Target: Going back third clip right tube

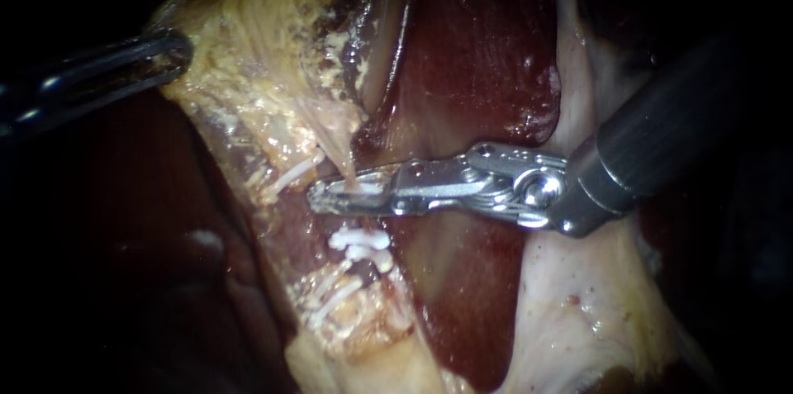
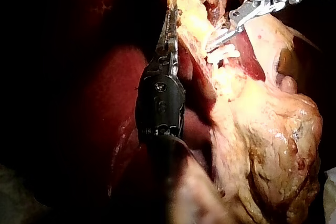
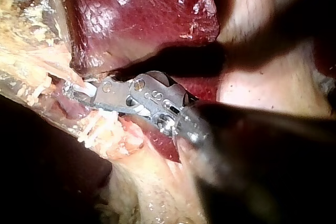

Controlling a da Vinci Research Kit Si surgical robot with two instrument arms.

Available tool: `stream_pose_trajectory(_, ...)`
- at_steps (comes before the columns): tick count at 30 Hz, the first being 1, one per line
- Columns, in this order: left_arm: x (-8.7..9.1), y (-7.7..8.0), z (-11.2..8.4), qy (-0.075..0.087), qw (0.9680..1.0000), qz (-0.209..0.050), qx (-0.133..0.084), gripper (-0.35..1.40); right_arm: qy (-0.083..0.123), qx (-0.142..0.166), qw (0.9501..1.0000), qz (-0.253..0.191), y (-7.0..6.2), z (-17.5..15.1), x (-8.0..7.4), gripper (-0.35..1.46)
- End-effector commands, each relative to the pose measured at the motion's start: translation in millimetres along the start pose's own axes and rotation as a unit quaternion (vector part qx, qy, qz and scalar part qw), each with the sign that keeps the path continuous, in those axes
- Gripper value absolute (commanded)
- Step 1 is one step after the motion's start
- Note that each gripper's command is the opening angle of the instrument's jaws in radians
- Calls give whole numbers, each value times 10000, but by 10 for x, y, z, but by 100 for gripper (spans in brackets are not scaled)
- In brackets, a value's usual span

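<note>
The tube [image 1: 351, 185] is straddled by the right instrument's [image 1: 330, 197] jaws, with a narrow gap shown between them. White clips [image 1: 361, 243] are seen just below that spot on the tube. Well left of the tube, yellow tissue [image 1: 239, 47] is clamped in the left instrument's [image 1: 175, 51] jaws.

My left instrument [image 1: 169, 55] reaches in from the left edge of the endoscope frame, its dark shaft slanting slightly upward to a tip in the upper left. My right instrument [image 1: 324, 196] comes down from the upper right, bends at a bright metal wrist [image 1: 537, 189] right of centre, and stretches level toward mid-frame, its jaws parted by a narrow gap.
</note>
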Motion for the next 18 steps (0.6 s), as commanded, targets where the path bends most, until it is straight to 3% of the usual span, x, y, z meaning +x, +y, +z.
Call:
stream_pose_trajectory(1, 0, 0, 0, 1, 10000, -5, -23, -35, -1, 3, 10000, -1, 0, 0, 0, -35)
stream_pose_trajectory(3, 0, -1, 0, -2, 10000, -9, -40, -35, -7, 17, 10000, -2, 0, 0, 0, -35)
stream_pose_trajectory(6, 0, -1, -1, -9, 10000, -15, -78, -35, -32, 40, 10000, -2, 0, 0, 0, 23)
stream_pose_trajectory(9, 0, -1, -1, -10, 10000, -20, -84, -35, 31, 82, 10000, 30, 0, -1, 0, 48)
stream_pose_trajectory(18, 1, -3, 0, -8, 10000, -23, -67, -35, 193, -279, 9984, -449, 18, -6, -2, 60)
